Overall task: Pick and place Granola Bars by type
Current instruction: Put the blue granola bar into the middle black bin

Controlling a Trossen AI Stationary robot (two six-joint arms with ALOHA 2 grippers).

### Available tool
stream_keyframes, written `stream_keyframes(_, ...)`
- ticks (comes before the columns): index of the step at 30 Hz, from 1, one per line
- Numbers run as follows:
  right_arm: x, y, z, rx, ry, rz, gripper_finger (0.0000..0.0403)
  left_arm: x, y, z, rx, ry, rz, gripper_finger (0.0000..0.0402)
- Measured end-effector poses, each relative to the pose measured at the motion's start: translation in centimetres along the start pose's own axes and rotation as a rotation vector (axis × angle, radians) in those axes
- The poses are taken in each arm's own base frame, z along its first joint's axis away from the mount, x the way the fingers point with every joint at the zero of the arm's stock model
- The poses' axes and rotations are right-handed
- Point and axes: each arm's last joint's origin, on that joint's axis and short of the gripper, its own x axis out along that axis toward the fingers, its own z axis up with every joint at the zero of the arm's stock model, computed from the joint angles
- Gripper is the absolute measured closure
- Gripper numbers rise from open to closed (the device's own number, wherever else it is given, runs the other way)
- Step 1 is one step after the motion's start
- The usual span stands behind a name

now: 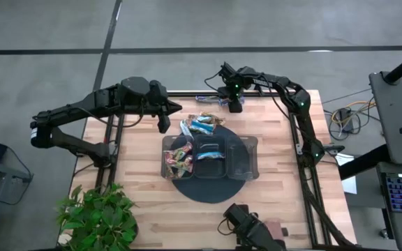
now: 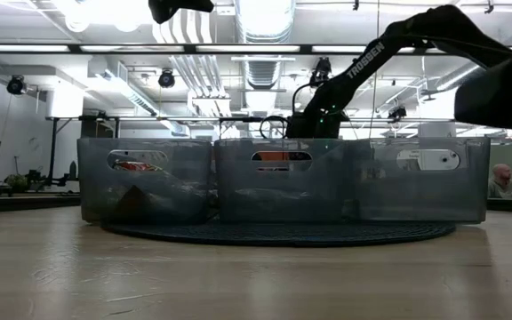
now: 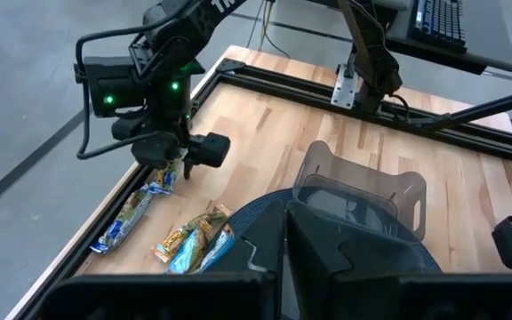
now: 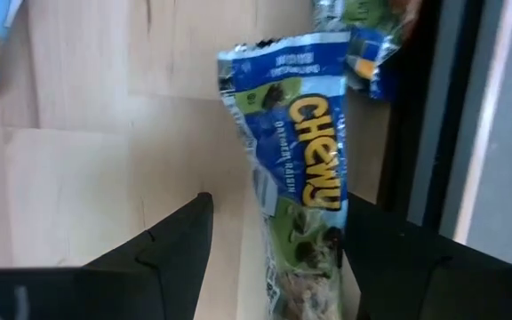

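Bar: a blue-and-green foil-wrapped Chewy granola bar (image 4: 302,187) lies on the light wooden table (image 1: 271,132) at its far edge.
Right gripper (image 4: 274,258): mine, fingers spread wide either side of that bar.
Pile: more foil bars (image 1: 199,125) beside the dark three-compartment plastic tray (image 1: 246,157).
Left gripper (image 1: 163,123): mine, closed, empty, near the pile.

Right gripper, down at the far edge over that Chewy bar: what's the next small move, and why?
Probably close. The right gripper is open, its dark fingers straddling the blue-and-green foil-wrapped Chewy granola bar on the wooden table by the black edge rail. The left gripper waits shut.
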Motion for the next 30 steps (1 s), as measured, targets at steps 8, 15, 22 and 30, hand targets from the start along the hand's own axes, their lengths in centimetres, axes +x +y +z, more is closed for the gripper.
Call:
stream_keyframes(8, 0.23, 0.06, -0.11, 0.037, -0.004, -0.004, 0.0196, 0.01, 0.00, -0.01, 0.000, 0.001, 0.000, 0.0401)
stream_keyframes(15, 0.25, 0.06, -0.11, 0.046, -0.005, -0.005, 0.0249, 0.01, 0.00, -0.01, -0.006, 0.000, 0.000, 0.0401)
stream_keyframes(22, 0.26, 0.15, -0.13, 0.089, 0.000, 0.000, 0.0306, 0.01, -0.02, -0.02, -0.008, 0.001, 0.000, 0.0401)
stream_keyframes(30, 0.01, 0.31, -0.06, 0.087, 0.009, 0.011, 0.0346, 0.01, -0.01, -0.01, -0.008, 0.001, 0.000, 0.0401)
